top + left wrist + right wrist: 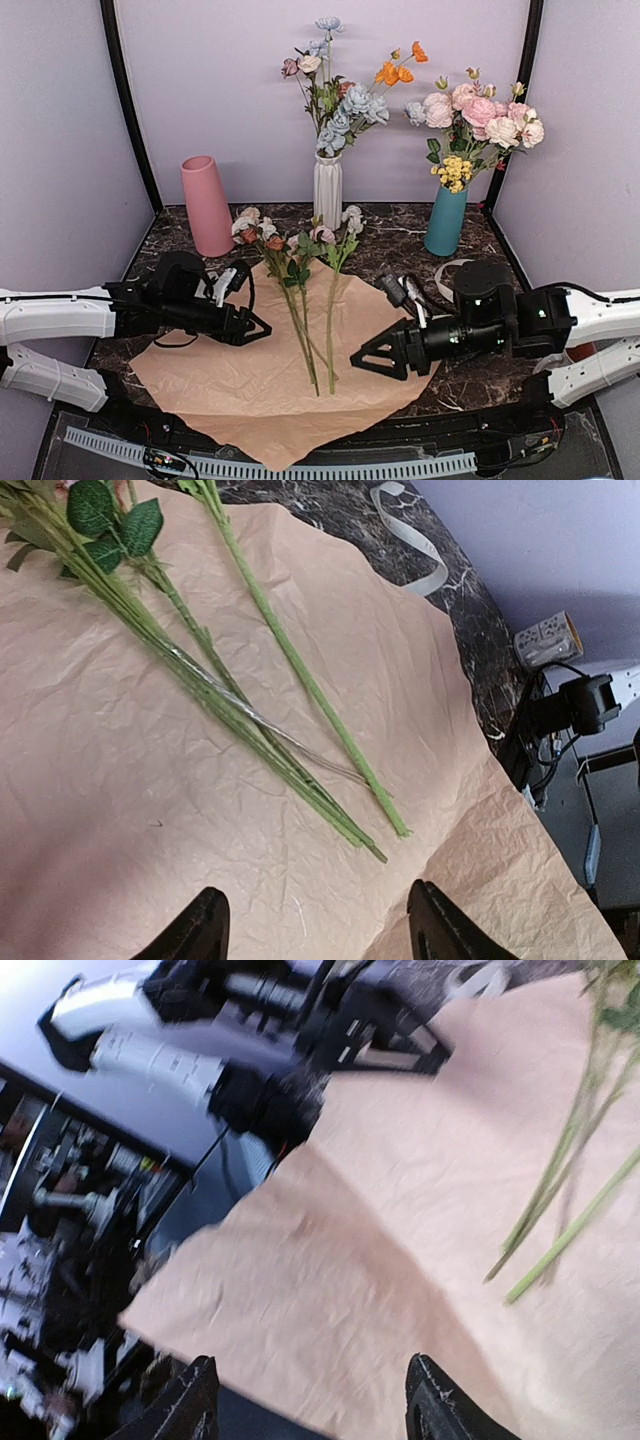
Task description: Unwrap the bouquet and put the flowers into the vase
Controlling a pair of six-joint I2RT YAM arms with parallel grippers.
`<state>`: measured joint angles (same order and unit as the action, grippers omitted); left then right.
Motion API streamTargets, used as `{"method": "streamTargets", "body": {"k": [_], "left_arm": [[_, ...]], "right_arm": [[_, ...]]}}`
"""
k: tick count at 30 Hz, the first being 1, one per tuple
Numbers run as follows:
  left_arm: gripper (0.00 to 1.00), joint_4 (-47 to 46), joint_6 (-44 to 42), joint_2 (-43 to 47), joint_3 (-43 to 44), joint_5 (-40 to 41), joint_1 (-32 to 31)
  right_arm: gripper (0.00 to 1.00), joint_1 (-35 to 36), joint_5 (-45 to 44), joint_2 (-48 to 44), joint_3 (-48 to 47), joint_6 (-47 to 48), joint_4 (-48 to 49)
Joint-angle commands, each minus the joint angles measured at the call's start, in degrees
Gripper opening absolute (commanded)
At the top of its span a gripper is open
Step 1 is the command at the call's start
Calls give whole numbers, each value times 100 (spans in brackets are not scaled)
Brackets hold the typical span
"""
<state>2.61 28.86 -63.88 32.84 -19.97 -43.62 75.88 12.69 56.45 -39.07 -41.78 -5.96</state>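
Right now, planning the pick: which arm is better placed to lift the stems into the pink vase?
Probably left. The left fingers and right fingers are both open near the flowers, but the vase stands on the left arm's side.

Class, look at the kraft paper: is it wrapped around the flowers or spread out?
Spread out. The paper lies open on the table, and the flowers lie loose on top, stems uncovered.

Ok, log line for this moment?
paper spread flat | flowers loose on paper | vase upright, no flowers | left gripper jaws open, empty | right gripper jaws open, empty
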Motion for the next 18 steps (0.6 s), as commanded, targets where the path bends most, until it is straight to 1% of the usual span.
{"method": "streamTargets", "body": {"k": [1,4,7,10,13,16,18], "left_arm": [[64,-19,-22,-35,65,422,-457],[67,32,266,-99,110,1126,-507],[67,-61,650,-322,191,1862,-508],[67,73,812,-733,566,2324,-508],[67,194,799,-1104,1004,2562,-508],[67,216,612,-1188,1200,2742,-489],[67,303,481,-1176,1276,2869,-448]], "right_arm": [[61,-930,-1511,354,-482,-24,16],[60,-1608,-1395,1052,-835,-86,116],[58,-1922,-1776,2107,-1505,-37,-238],[55,-2002,-2131,3181,-2364,87,-755],[53,-2031,-2439,4209,-3343,138,-1209],[47,-2056,-2636,5062,-4126,74,-1702],[46,-2050,-2682,5531,-4573,58,-1982]]}}
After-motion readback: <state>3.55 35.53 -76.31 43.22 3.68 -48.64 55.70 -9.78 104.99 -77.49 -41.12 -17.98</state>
